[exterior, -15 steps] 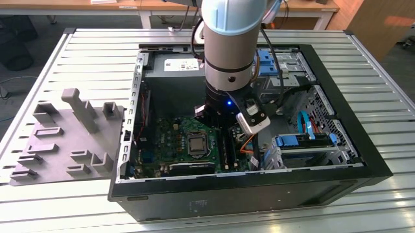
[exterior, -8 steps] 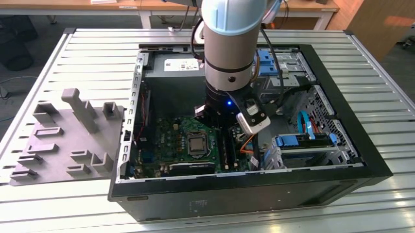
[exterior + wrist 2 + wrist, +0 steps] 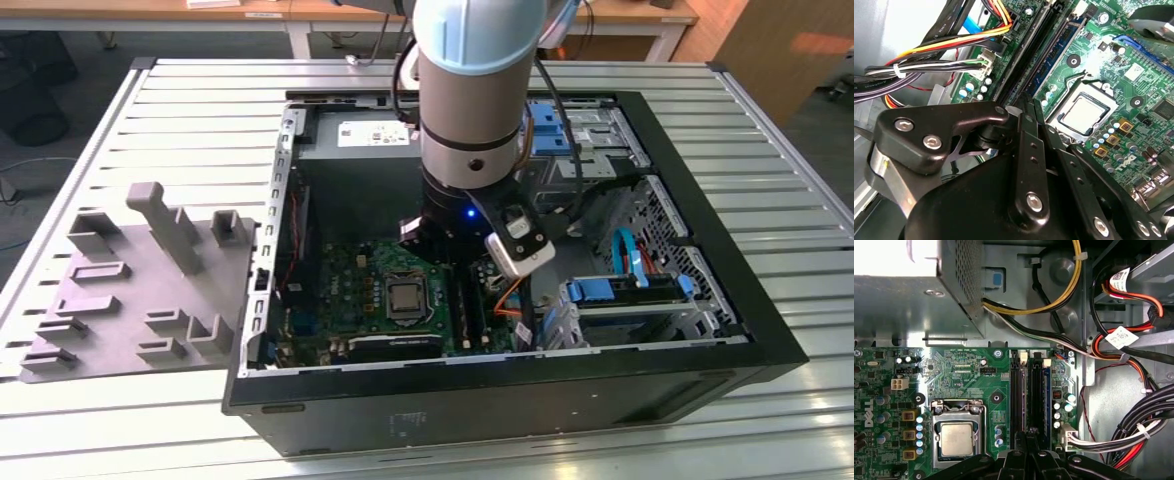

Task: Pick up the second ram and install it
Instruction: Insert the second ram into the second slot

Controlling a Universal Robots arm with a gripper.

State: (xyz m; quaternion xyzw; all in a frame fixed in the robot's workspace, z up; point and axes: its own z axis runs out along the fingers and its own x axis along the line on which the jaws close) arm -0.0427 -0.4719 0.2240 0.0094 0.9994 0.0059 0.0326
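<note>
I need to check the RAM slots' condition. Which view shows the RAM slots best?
The first wrist view: the RAM slots run straight on beside the CPU, nearly full length. In the second wrist view they slant off, their near end behind the gripper. In the exterior view they are a small strip by the arm.

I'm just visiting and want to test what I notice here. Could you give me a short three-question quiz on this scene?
1. True or false: the computer case lies open on the slatted table, with the arm reaching into it.
2. What lies at the exterior view's left of the case? A) a grey moulded tray B) a keyboard C) a monitor
3. What colour is the board around the square silver chip?
Key: 1 true; 2 A; 3 green.
</note>
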